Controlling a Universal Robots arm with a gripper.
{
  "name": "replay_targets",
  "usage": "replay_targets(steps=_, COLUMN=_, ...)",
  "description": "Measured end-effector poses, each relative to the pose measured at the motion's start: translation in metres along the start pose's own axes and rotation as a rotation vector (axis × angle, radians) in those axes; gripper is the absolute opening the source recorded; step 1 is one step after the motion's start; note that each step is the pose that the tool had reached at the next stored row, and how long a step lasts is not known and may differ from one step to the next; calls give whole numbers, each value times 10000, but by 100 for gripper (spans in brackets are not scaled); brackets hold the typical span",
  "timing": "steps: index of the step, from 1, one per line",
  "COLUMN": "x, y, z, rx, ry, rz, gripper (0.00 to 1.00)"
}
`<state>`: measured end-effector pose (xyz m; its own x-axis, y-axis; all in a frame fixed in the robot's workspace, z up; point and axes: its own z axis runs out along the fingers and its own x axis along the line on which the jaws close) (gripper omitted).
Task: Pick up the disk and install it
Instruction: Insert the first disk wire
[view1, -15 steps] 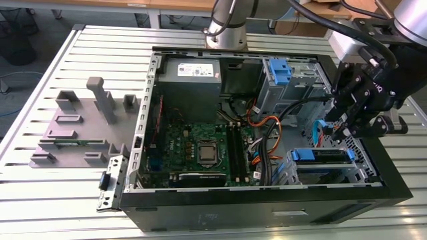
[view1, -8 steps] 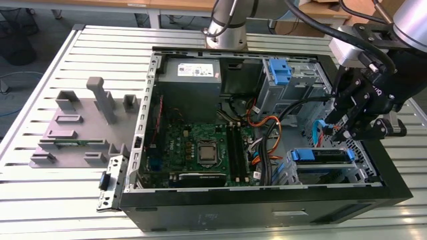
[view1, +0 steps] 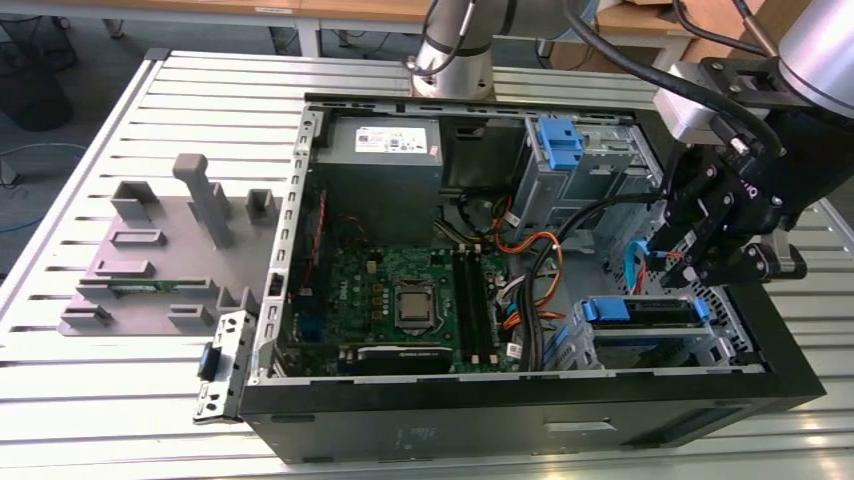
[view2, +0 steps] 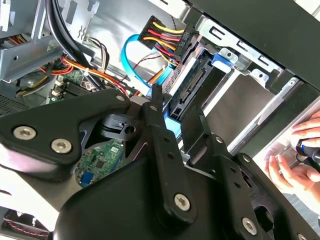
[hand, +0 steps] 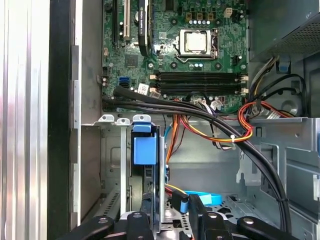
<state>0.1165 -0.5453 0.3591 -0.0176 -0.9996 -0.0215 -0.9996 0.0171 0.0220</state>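
Observation:
The disk (view1: 641, 308) sits in the drive cage (view1: 727, 325) at the exterior view's right, inside the open computer case. It stands on edge, with its blue carrier rail facing up. In the first wrist view the disk (hand: 145, 150) shows its blue tab between the cage walls. In the second wrist view the disk (view2: 192, 85) shows its dark connector edge. My gripper (view1: 687, 272) hangs just above the disk's near end. Its black fingers (hand: 148, 212) stand apart on either side of that end, and a gap remains beside the disk. The gripper (hand: 172, 215) (view2: 174, 119) is open.
The green motherboard (view1: 400, 300) fills the case floor and the grey power supply (view1: 380, 140) sits at the back. Thick black cables (hand: 200, 112) and a blue data cable (view2: 132, 60) run close to the cage. A bare blue clip (view1: 561, 140) sits in the upper bay. A hand (view2: 300, 160) rests outside the case.

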Motion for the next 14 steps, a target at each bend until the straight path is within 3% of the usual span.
replay_targets(steps=6, x=27, y=-1, z=43, rx=0, ry=1, rz=9, gripper=42)
replay_targets(steps=14, x=143, y=-4, z=85, rx=0, ry=1, rz=21, gripper=42)
